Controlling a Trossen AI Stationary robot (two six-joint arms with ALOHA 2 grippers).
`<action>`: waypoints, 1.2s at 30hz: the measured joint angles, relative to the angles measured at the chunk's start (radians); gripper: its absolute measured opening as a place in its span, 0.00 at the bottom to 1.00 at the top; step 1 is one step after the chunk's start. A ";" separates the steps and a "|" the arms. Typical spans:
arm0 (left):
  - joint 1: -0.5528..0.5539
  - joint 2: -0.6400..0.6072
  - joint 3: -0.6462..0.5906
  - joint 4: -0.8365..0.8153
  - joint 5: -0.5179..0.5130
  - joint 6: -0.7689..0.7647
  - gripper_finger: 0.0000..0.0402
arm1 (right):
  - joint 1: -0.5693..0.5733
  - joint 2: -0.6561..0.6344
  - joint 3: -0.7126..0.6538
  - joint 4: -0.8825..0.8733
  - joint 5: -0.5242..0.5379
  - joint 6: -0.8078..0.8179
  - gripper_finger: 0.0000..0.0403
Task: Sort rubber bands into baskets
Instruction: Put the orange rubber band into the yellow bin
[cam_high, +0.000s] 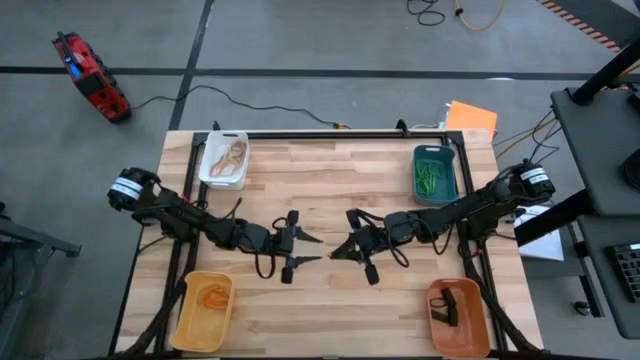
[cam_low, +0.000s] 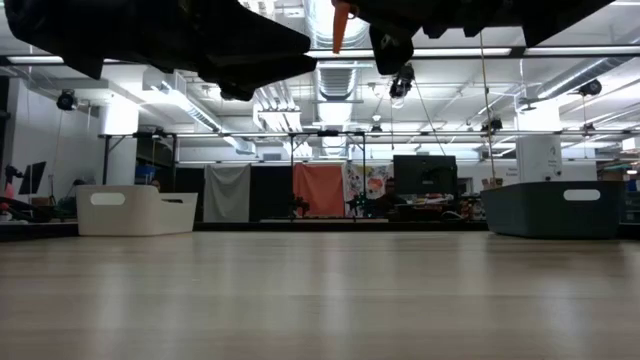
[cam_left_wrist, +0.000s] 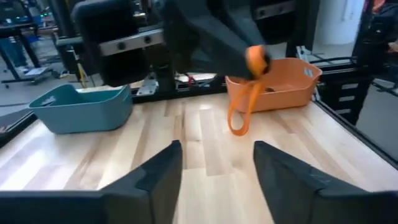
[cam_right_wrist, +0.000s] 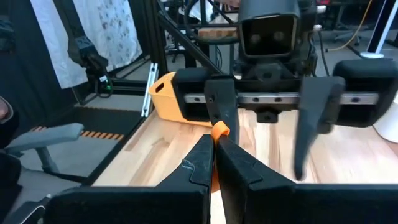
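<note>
- Table: a light wooden plank tabletop (cam_high: 330, 190) with a black frame was recorded, seen from above with both arms reaching toward its middle.
- Left gripper (cam_high: 305, 250): it was found near the table's centre with its two dark fingers (cam_left_wrist: 158, 177) spread apart and nothing between them; it was released.
- Right gripper (cam_high: 338, 251): it was found facing the left gripper, just beside it, with its fingers pressed together on a thin orange rubber band (cam_left_wrist: 241, 112); it was clenched and grasping that band.
- Orange rubber band: it was seen hanging as a loop from the right gripper's tips, above the wood and between the two grippers; a short orange piece (cam_right_wrist: 219, 130) was visible at the closed fingertips in the right wrist view.
- White rectangular plastic basket (cam_high: 224, 160): it was placed at the far left of the table and held tan bands (cam_high: 232, 155).
- Teal rectangular plastic basket (cam_high: 435, 174): it was placed at the far right and held green bands (cam_high: 430, 178).
- Yellow rectangular plastic basket (cam_high: 203, 311): it was placed at the near left and held orange bands (cam_high: 210, 295).
- Orange rectangular plastic basket (cam_high: 459, 317): it was placed at the near right and held dark bands (cam_high: 445, 306); how many could not be told.
- Red and black device (cam_high: 90, 76): it was lying on the grey floor beyond the table's left side.
</note>
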 joint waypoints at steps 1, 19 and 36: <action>0.001 -0.001 0.000 0.000 -0.002 0.000 0.47 | 0.000 0.000 0.000 0.004 0.000 0.003 0.02; 0.007 0.160 0.165 0.025 0.047 0.034 0.62 | 0.007 0.000 0.000 -0.010 0.002 0.013 0.02; -0.006 0.154 0.157 -0.034 0.022 -0.074 0.01 | 0.013 -0.004 0.000 -0.025 0.002 0.069 0.03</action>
